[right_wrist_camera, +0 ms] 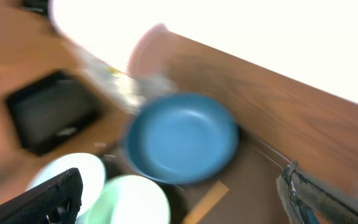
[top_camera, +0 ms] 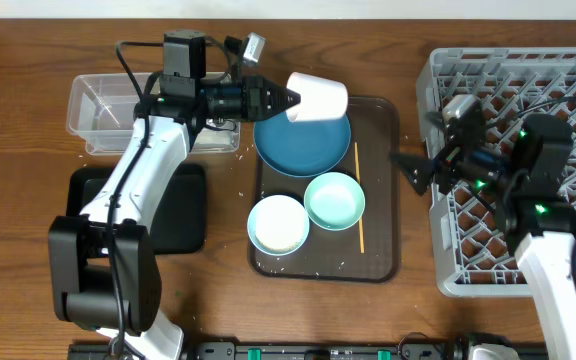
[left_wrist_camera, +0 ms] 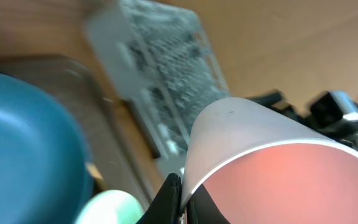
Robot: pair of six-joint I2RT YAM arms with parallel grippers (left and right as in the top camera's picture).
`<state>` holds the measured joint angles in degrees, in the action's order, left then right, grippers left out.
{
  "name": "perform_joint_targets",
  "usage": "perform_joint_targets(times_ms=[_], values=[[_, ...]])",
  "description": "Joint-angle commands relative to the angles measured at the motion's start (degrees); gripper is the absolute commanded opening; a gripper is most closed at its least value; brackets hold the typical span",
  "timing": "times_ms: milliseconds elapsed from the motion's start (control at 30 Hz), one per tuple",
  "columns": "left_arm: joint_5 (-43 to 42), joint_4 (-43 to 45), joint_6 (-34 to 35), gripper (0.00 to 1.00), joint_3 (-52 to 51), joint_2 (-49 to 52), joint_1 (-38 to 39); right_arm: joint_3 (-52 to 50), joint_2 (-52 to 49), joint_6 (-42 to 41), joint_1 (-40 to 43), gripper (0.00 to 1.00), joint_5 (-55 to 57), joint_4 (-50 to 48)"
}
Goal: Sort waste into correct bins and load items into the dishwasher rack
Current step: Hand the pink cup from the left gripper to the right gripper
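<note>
My left gripper (top_camera: 290, 99) is shut on the rim of the pinkish-white cup (top_camera: 318, 98) and holds it on its side above the dark blue plate (top_camera: 303, 143). The left wrist view shows the fingers (left_wrist_camera: 182, 196) pinching the cup wall (left_wrist_camera: 260, 155). The mint-green bowl (top_camera: 334, 200), the pale bowl (top_camera: 278, 223) and the chopstick (top_camera: 358, 195) lie on the brown tray (top_camera: 383, 180). My right gripper (top_camera: 415, 170) is open and empty between the tray and the grey rack (top_camera: 528, 80). Its wrist view (right_wrist_camera: 176, 193) shows the plate (right_wrist_camera: 182, 137) and both bowls.
The clear tub (top_camera: 98, 110) stands at the back left, with the black tray (top_camera: 183, 205) in front of it under the left arm. A few white specks lie on the table near the brown tray. The right arm reaches across the rack.
</note>
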<state>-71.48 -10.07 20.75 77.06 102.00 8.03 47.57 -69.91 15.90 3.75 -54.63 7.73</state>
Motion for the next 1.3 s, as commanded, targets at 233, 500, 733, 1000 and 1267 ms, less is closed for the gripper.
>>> perform_joint_targets(times_ms=[233, 500, 733, 1000, 1267], values=[[-9.73, 0.15, 0.98, 0.06, 0.09, 0.11, 5.60, 0.96, -6.71, 5.11, -4.63, 0.99, -22.82, -8.55], [-9.77, 0.13, 1.05, 0.06, 0.09, 0.13, 8.72, 0.96, -6.71, -1.22, -7.21, 0.99, -21.64, -19.37], [-9.79, 0.13, 2.51, 0.06, 0.09, 0.13, 8.94, 0.96, -6.71, -2.16, -7.19, 0.97, -21.66, -23.39], [-10.40, 0.15, 2.99, 0.06, 0.09, 0.11, 9.42, 0.96, -7.34, -2.16, -7.32, 0.90, -19.21, -22.10], [-10.43, 0.15, 3.61, 0.06, 0.09, 0.11, 9.46, 0.96, -7.37, -2.16, -7.54, 0.88, -17.75, -22.14]])
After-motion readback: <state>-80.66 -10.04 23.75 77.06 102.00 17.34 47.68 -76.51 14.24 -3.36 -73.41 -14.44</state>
